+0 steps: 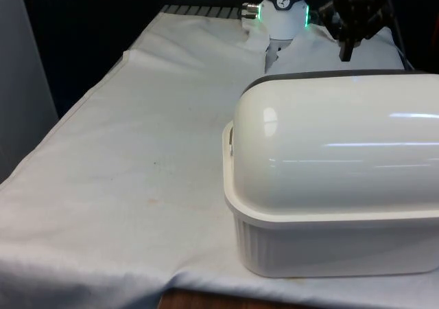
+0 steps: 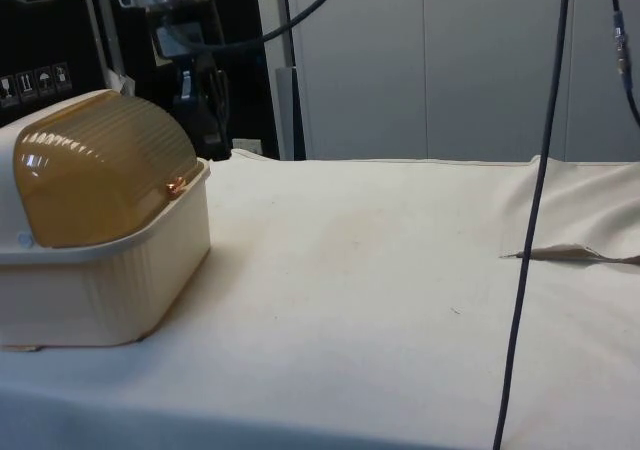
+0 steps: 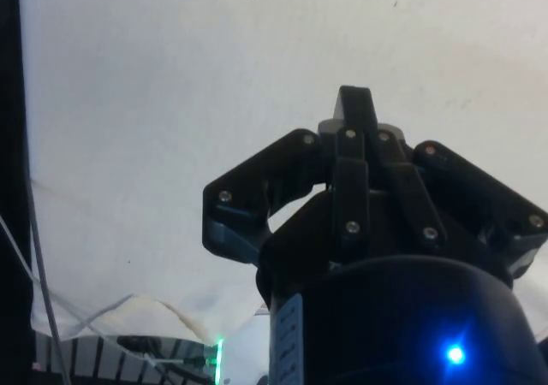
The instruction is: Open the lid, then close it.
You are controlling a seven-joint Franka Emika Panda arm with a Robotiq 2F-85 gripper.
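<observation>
The bread box point(image 1: 329, 185) stands on the near part of the table, at the front view's right; its domed lid point(image 2: 100, 170) is down and closed over the ribbed cream base point(image 2: 100, 290), and in the side view the lid looks amber. The gripper point(image 1: 348, 51) hangs past the far side of the box, not touching it; its fingers point(image 3: 354, 111) are pressed together and hold nothing. The white cloth point(image 1: 123, 185) is bare to the left.

Open cloth point(image 1: 137, 158) beside bread box point(image 1: 336, 178)
</observation>
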